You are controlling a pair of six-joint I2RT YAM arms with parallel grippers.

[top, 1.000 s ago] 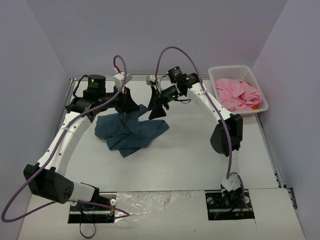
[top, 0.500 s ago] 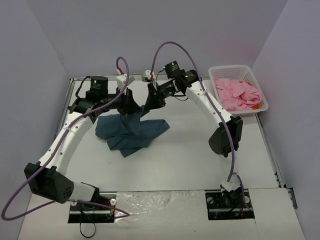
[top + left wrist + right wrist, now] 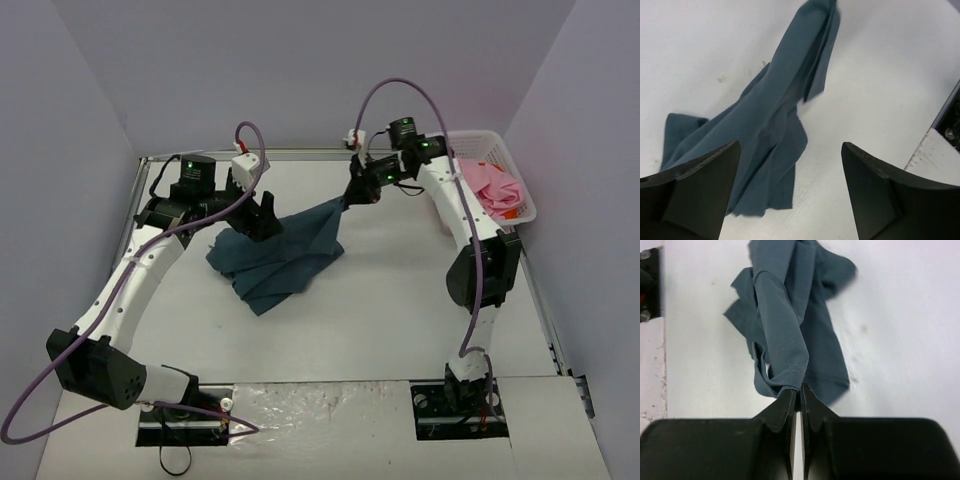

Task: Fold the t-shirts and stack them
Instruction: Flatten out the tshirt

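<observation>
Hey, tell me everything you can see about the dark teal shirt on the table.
The teal-blue t-shirt is plain, soft knit cloth, crumpled and unfolded. Most of it lies in a rumpled heap on the white table, left of centre. One part is lifted and stretched toward the far right, pinched in the shut fingers of the right gripper. The left gripper hovers open over its other end, gripping nothing.

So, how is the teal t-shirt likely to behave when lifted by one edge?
Probably floppy: pinched in the right claw, the teal t-shirt stretches into a broad, loose fold that tapers to the claw, the rest trailing on the table. Likely light, since a fingertip pinch raises that end. It may bunch rather than spread.
</observation>
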